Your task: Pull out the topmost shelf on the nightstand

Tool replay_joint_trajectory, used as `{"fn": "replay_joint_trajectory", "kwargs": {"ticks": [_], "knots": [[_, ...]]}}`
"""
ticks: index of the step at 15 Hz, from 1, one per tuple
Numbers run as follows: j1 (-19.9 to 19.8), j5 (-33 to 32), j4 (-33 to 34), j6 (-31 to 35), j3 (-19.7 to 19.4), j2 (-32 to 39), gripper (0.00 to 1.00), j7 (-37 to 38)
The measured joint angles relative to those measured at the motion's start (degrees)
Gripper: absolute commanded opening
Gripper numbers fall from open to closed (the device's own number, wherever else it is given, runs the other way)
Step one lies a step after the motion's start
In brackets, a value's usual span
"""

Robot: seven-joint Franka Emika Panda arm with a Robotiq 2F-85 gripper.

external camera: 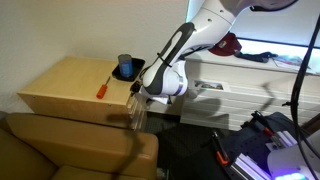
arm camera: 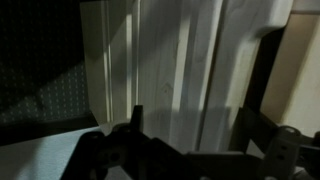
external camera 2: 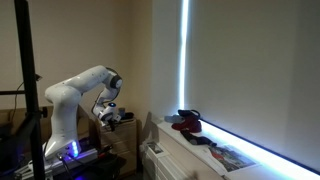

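The nightstand (external camera: pixel 72 82) is a light tan wooden box at the left in an exterior view. My gripper (external camera: pixel 141 96) hangs at its front corner, just below the top edge. The wrist view shows the nightstand's front (arm camera: pixel 165 60) close up as pale wood strips with dark grooves. I cannot tell which strip is the topmost shelf. My gripper (arm camera: pixel 190 132) is open there, with its two dark fingers apart and the wood showing between them. In the dark exterior view the gripper (external camera 2: pixel 108 118) points down at the nightstand.
A blue cup (external camera: pixel 125 68) and an orange-handled screwdriver (external camera: pixel 103 90) lie on the nightstand top. A brown leather seat (external camera: pixel 70 150) stands close in front. A white slatted unit (external camera: pixel 235 95) is to the right, with a red item (external camera 2: pixel 186 122) on the sill above it.
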Motion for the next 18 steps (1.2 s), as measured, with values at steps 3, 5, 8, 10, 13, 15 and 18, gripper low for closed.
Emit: {"fn": "replay_joint_trajectory", "kwargs": {"ticks": [3,5,8,10,13,15,18], "knots": [[-0.2,-0.8,1.2,0.0,-0.3,0.7,1.00,-0.6],[-0.5,-0.9,2.4,0.0,-0.3,1.6,1.00,-0.6],[-0.7,-1.0,3.1,0.0,-0.3,2.1,1.00,-0.6],[-0.8,-0.9,3.2,0.0,-0.3,2.1,1.00,-0.6],[0.4,-0.8,4.0,0.3,-1.5,2.4,1.00,-0.6],[1.1,-0.8,4.6,0.3,-2.3,2.2,1.00,-0.6],[2.1,-0.6,5.4,0.5,-3.5,2.1,1.00,-0.8]]}}
